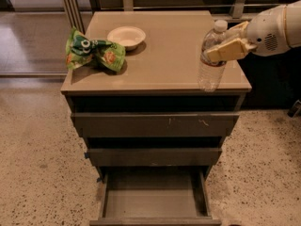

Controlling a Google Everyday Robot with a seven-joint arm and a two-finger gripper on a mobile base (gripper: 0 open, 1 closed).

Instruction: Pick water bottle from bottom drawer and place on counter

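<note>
My gripper [225, 45] comes in from the right and is shut on the water bottle [211, 65], a clear ribbed bottle with a white cap. It holds the bottle upright at the front right corner of the counter [164, 60], its base at or just above the tan top. The bottom drawer [153, 199] is pulled open below and its tray shows nothing inside.
A white bowl [126, 36] and a green snack bag [91, 54] lie on the left part of the counter. The two upper drawers [155, 125] are slightly out. Speckled floor surrounds the cabinet. A dark area lies to the right.
</note>
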